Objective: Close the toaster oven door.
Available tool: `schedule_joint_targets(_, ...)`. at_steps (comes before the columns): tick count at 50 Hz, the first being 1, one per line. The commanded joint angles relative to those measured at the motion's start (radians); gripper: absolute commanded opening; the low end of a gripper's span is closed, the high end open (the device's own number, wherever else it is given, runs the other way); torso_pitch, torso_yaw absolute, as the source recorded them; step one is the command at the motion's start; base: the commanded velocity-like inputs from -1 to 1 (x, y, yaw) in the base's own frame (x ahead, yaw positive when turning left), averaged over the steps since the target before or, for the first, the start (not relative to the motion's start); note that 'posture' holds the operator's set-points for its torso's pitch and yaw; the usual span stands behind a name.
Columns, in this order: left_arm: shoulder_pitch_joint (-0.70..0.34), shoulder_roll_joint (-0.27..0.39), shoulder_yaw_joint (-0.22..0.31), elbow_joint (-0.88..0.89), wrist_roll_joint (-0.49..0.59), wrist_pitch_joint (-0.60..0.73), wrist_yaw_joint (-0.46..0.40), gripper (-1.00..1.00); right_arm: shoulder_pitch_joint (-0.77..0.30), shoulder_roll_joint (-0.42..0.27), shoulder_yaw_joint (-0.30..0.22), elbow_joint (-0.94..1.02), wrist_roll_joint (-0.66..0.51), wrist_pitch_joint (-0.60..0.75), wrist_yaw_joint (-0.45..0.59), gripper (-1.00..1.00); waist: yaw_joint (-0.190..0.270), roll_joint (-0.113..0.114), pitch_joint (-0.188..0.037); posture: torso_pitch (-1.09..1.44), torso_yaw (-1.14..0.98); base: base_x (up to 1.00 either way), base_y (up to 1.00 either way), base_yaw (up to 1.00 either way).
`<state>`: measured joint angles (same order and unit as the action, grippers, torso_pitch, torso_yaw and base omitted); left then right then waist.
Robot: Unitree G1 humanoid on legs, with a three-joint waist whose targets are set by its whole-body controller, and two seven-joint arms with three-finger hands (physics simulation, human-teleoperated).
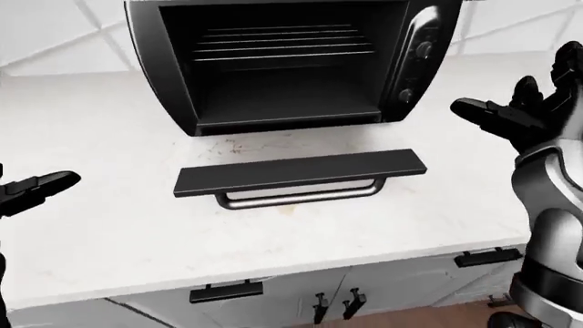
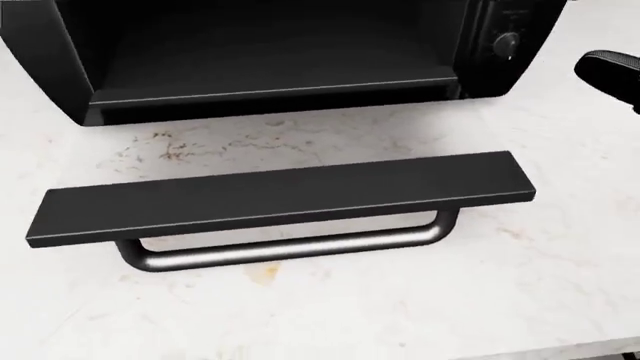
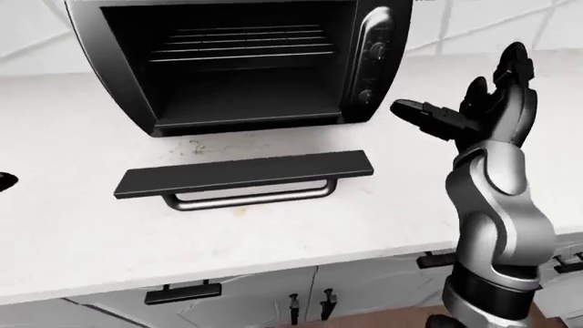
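Black and swung fully down, the toaster oven door [image 2: 280, 195] lies flat just above the pale marble table [image 1: 109, 225], its metal handle [image 2: 290, 247] tucked under the lower edge, while the toaster oven [image 1: 292, 61] itself stands open at the top centre of both eye views, rack and cavity exposed. Neither hand touches the door. To close it well, I judge the better move is to bring the right hand [image 3: 465, 119] down and toward the frame's centre, slip fingers under the handle or the door's free edge, and lift in an arc about the hinge line near the oven's base, pushing until the door seats against the body; pressing straight down or inward would only jam it or shove the oven across the table. That right hand is raised at the right of the frame with fingers spread wide, holding nothing. The left hand [image 1: 32, 191] shows only at the left edge of both eye views, empty, though how far its fingers are parted I cannot tell. The head view gives the door and handle close up but cuts off both arms; the eye views add the hands, the oven's knobs [image 3: 369, 72] and the cabinet pulls [image 1: 226, 292] below the table.
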<state>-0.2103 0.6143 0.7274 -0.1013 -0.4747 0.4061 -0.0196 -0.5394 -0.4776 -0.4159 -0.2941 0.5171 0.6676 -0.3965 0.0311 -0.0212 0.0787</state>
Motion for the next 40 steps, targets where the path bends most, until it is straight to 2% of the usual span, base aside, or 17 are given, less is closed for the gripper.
schedule_joint_targets(1, -0.019, 0.03, 0.018, -0.031, 0.009, -0.037, -0.005, 1.0, -0.025, -0.028, -0.001, -0.036, -0.015, -0.035, -0.009, 1.0, 0.0, 0.009, -0.025, 0.0, 0.0, 0.0, 0.0, 0.0)
schedule_joint_targets(3, -0.021, 0.03, 0.009, -0.022, 0.034, -0.055, -0.003, 1.0, -0.035, -0.046, -0.003, -0.046, -0.007, -0.009, -0.003, 1.0, -0.011, 0.016, -0.036, 0.0, 0.0, 0.0, 0.0, 0.0)
schedule_joint_targets(7, -0.041, 0.033, 0.012, -0.017, 0.06, -0.107, 0.048, 1.0, -0.036, -0.081, 0.029, -0.029, -0.146, -0.114, 0.077, 1.0, -0.022, 0.028, -0.044, 0.0, 0.0, 0.0, 0.0, 0.0)
schedule_joint_targets(9, -0.021, 0.042, 0.0, -0.01, 0.085, -0.106, 0.026, 1.0, -0.029, -0.074, 0.017, -0.023, -0.15, -0.089, 0.119, 1.0, -0.025, 0.032, -0.047, 0.0, 0.0, 0.0, 0.0, 0.0)
schedule_joint_targets(10, -0.019, 0.037, 0.002, -0.006, 0.097, -0.121, 0.019, 1.0, -0.021, -0.08, 0.028, -0.016, -0.189, -0.11, 0.144, 1.0, -0.027, 0.033, -0.049, 0.0, 0.0, 0.0, 0.0, 0.0)
schedule_joint_targets(14, -0.023, 0.035, 0.016, -0.015, 0.079, -0.082, 0.002, 1.0, -0.027, -0.081, 0.033, -0.005, -0.255, -0.139, 0.243, 1.0, -0.028, 0.037, -0.053, 0.0, 0.0, 0.0, 0.0, 0.0)
schedule_joint_targets(20, -0.025, 0.04, 0.021, -0.015, 0.062, -0.067, -0.002, 1.0, -0.064, -0.069, 0.011, 0.019, -0.256, -0.086, 0.247, 1.0, -0.03, 0.04, -0.056, 0.0, 0.0, 0.0, 0.0, 0.0)
schedule_joint_targets(25, -0.025, 0.038, 0.024, -0.015, 0.051, -0.055, 0.003, 1.0, -0.057, -0.09, 0.044, 0.041, -0.356, -0.144, 0.285, 1.0, -0.031, 0.039, -0.054, 0.0, 0.0, 0.0, 0.0, 0.0)
schedule_joint_targets(28, -0.028, 0.04, 0.025, -0.014, 0.035, -0.04, 0.009, 1.0, -0.067, -0.075, 0.051, 0.048, -0.387, -0.166, 0.32, 1.0, -0.031, 0.04, -0.054, 0.0, 0.0, 0.0, 0.0, 0.0)
schedule_joint_targets(33, -0.024, 0.039, 0.024, -0.014, 0.033, -0.047, 0.008, 1.0, -0.046, -0.057, 0.095, 0.079, -0.499, -0.255, 0.417, 1.0, -0.034, 0.042, -0.054, 0.0, 0.0, 0.0, 0.0, 0.0)
schedule_joint_targets(40, -0.026, 0.049, 0.031, 0.009, 0.026, -0.05, 0.011, 1.0, -0.036, -0.017, 0.103, 0.109, -0.591, -0.305, 0.495, 1.0, -0.036, 0.045, -0.055, 0.0, 0.0, 0.0, 0.0, 0.0)
